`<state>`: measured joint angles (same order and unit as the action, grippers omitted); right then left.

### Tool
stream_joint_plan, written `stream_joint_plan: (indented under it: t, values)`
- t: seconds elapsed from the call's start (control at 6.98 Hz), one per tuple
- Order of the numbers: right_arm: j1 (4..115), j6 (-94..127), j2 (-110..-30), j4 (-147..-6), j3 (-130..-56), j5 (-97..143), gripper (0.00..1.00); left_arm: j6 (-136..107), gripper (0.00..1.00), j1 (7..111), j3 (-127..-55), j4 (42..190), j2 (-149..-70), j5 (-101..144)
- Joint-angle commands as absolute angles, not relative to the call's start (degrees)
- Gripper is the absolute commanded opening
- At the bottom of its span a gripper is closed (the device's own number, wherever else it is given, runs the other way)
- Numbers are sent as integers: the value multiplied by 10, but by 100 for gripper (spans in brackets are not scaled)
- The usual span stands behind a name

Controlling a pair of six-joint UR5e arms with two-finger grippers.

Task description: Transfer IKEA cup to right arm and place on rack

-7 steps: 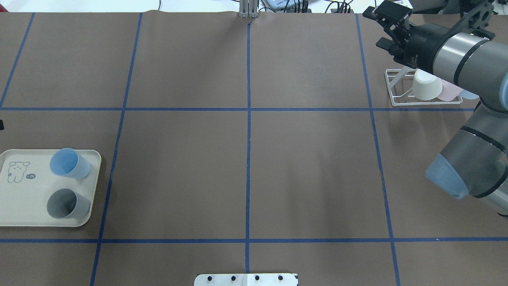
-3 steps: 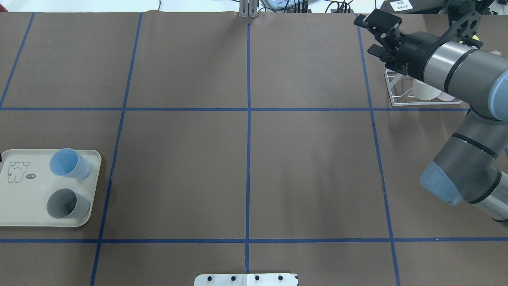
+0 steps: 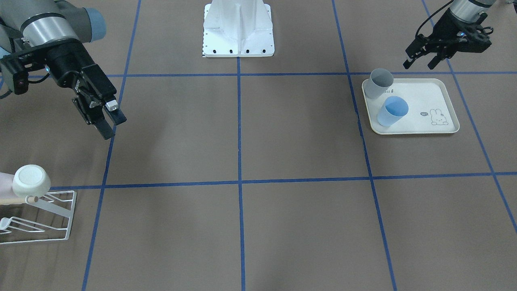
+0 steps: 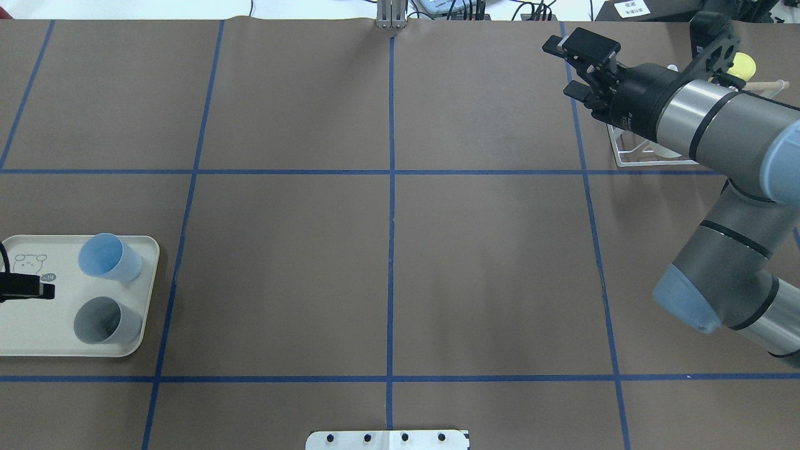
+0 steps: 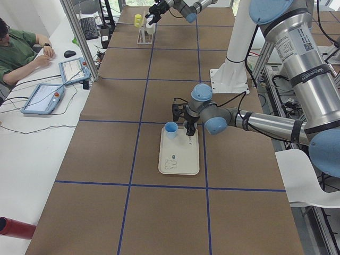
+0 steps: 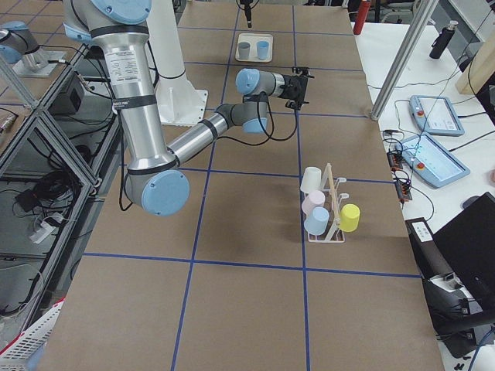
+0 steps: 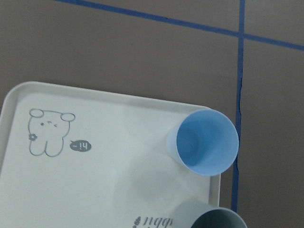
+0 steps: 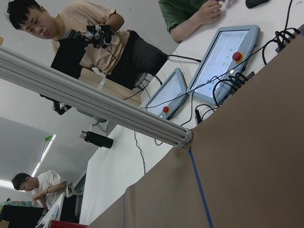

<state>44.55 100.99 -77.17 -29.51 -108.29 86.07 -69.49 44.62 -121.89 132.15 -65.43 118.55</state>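
Now, seen overhead, right gripper (image 4: 570,67) hangs spread, empty, at rack's (image 4: 631,153) ten o'clock; left gripper (image 3: 421,62) spread over tray (image 4: 37,328).

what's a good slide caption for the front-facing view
Open left gripper by the tray with a grey cup and a blue cup; open, empty right gripper clear of the rack.

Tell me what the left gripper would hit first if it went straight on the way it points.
Most likely the tray, at or beside the grey cup: the left gripper hangs open above them, pointing down. Depth is unclear, so cup rim or bare tray cannot be settled.
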Motion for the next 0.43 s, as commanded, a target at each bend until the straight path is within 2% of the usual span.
stream_joint_plan:
  t: [0.0,0.29]
  values:
    - [433,1019,-773,-294,-1081,860,100,-711,100,426,-1206,1225,-729,1192]
    - [430,1019,-773,-294,-1081,860,100,-705,100,418,-1181,1213,-737,1193]
